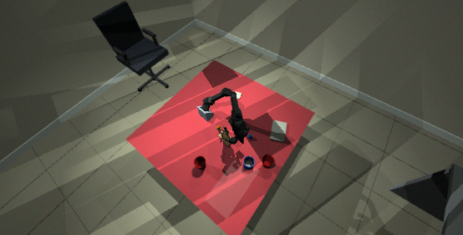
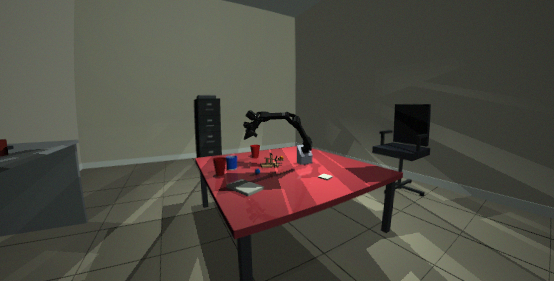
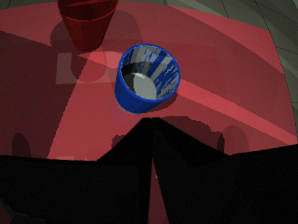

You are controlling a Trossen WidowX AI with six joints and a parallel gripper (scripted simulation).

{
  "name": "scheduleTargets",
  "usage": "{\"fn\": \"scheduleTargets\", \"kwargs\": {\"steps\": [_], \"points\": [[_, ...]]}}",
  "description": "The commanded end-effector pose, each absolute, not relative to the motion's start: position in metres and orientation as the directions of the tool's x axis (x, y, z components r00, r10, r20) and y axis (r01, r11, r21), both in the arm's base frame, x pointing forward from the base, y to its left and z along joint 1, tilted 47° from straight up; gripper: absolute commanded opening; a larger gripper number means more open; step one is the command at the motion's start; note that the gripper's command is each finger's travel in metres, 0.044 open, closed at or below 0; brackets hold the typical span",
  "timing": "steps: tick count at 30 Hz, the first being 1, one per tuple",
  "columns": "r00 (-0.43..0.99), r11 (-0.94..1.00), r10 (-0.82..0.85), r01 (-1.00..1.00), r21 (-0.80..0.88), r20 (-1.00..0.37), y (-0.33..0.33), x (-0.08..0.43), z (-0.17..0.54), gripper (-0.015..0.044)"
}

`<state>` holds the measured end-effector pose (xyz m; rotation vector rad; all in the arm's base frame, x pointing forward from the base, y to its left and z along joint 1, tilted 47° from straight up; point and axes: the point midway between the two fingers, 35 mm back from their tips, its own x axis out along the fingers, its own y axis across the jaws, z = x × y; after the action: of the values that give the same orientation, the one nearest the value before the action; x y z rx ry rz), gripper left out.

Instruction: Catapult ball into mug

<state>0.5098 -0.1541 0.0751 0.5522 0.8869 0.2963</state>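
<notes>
The catapult [image 1: 226, 136] [image 2: 269, 164], a small tan and dark frame, stands on the red table. A tiny orange ball [image 1: 218, 127] [image 2: 281, 158] shows at its end toward the arm's base; whether it rests in the cup is too small to tell. The blue mug [image 1: 249, 163] [image 2: 232, 162] [image 3: 148, 75] stands upright; its visible inside holds no ball. My gripper [image 1: 231, 141] [image 2: 246, 137] [image 3: 150, 125] is shut with nothing between its fingertips, high above the table on the mug side of the catapult. In the wrist view the mug shows just beyond the fingertips.
One red cup [image 1: 268, 161] [image 2: 220, 165] [image 3: 89, 25] stands beside the mug, another red cup [image 1: 200, 162] [image 2: 255, 151] farther away. A blue ball [image 1: 250, 136] [image 2: 257, 171] lies near the catapult. A pale book [image 1: 278, 130] [image 2: 245, 187] and a small white pad [image 1: 238, 95] [image 2: 325, 176] lie on the table.
</notes>
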Motion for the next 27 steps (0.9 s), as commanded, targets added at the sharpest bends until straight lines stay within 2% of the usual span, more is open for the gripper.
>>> {"fn": "scheduleTargets", "kwargs": {"steps": [1,14,27], "points": [[0.566,0.858,0.453,-0.065,0.51,-0.689,-0.14,0.499,0.072,0.0],[0.424,0.909,0.402,-0.293,0.298,-0.812,-0.093,0.455,0.067,0.0],[0.263,0.815,0.326,-0.565,0.128,-0.908,-0.053,0.398,0.062,0.0]]}}
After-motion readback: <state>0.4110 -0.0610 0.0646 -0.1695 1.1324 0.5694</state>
